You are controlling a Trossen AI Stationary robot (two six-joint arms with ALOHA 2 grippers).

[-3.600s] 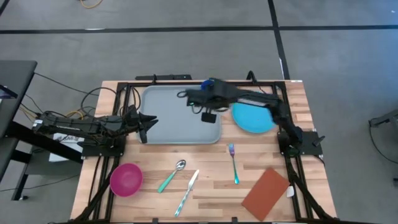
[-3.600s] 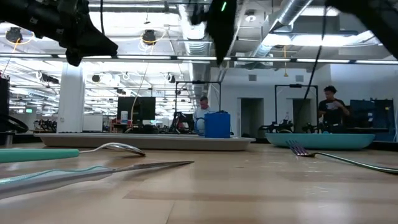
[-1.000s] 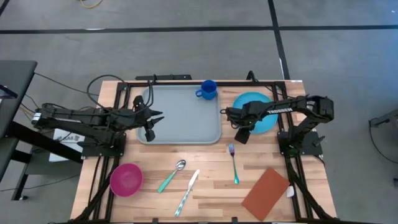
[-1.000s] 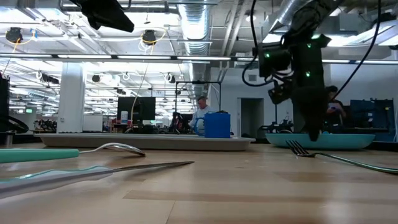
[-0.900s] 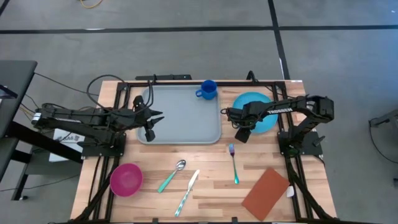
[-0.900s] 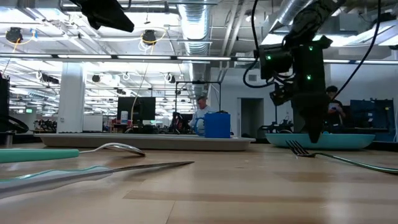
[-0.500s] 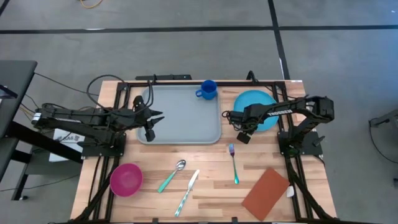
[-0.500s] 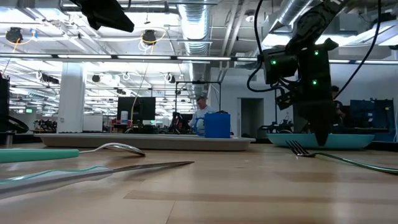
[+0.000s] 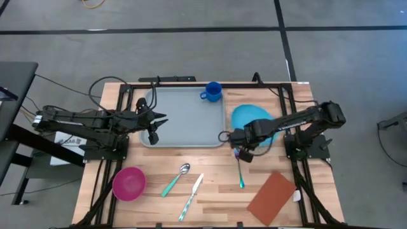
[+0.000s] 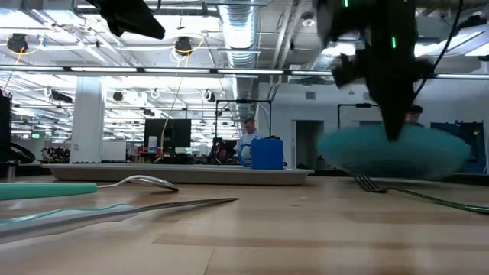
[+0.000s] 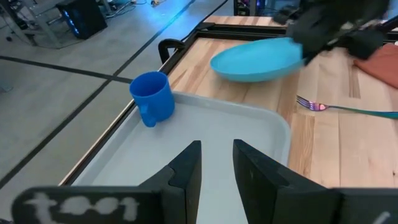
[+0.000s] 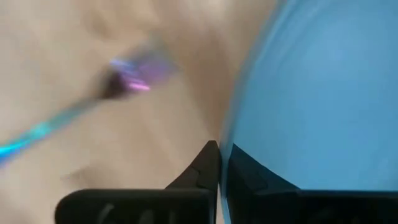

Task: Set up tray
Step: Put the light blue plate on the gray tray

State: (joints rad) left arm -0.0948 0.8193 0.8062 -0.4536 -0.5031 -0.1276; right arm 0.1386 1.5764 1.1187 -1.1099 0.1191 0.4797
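Note:
The light grey-blue tray (image 9: 184, 121) lies at the table's far left, with a blue cup (image 9: 213, 91) standing in its far right corner. The round blue plate (image 9: 251, 118) hangs just right of the tray, above the wood, with my right gripper (image 9: 241, 146) shut on its rim. In the low view the plate (image 10: 393, 153) floats blurred above the table. My left gripper (image 11: 216, 158) hovers over the tray's left part, slightly open with nothing between its fingers. My right gripper pinches the plate's rim (image 12: 231, 134) between its two fingers, on the plate's near left side. One finger (image 12: 208, 163) stands outside the edge and the other on the plate's inner face. The fingers point down from above. The plate is lifted clear of the table.
A fork (image 9: 240, 168) lies just near of the held plate. A spoon (image 9: 176, 179) and a knife (image 9: 191, 196) lie at the near middle, a pink bowl (image 9: 129, 183) at the near left, and a rust-brown napkin (image 9: 272, 197) at the near right.
My right gripper has shut on the plate's rim, then risen and gone toward the table's near left. The plate, which lay on the table right of the tray, is now lifted clear and carried closer to the tray's right rim.

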